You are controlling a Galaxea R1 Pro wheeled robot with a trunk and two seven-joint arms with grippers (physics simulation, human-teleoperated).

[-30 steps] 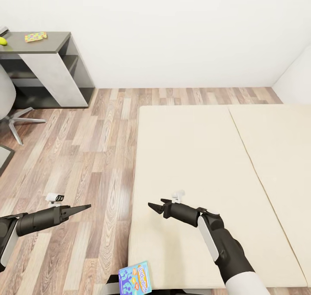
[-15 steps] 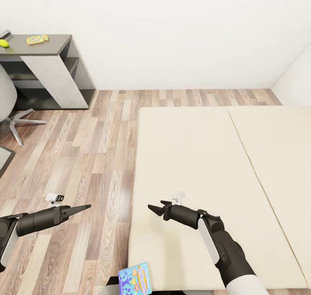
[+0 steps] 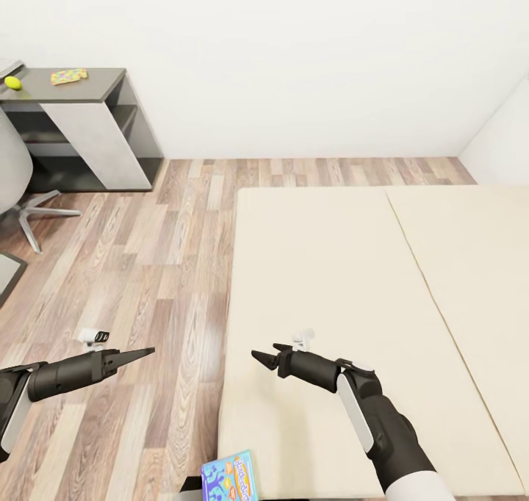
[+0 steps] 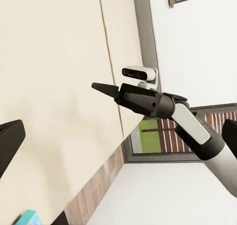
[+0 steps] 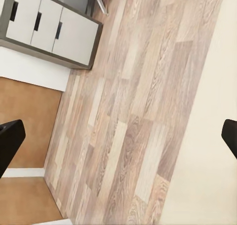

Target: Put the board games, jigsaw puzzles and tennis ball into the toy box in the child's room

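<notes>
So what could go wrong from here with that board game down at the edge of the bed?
The board game lies at the near corner of the bed, partly over the edge, so a nudge from the base could tip it onto the floor. It sits low, close under the trunk, behind both hands; the right hand would likely need to fold back awkwardly. Both hands are empty.

My head camera has tipped upward: the dark grey desk [image 3: 103, 89] and cream bed [image 3: 330, 303] sit lower, and the blue board game box [image 3: 229, 476] slides toward the bottom edge.
</notes>
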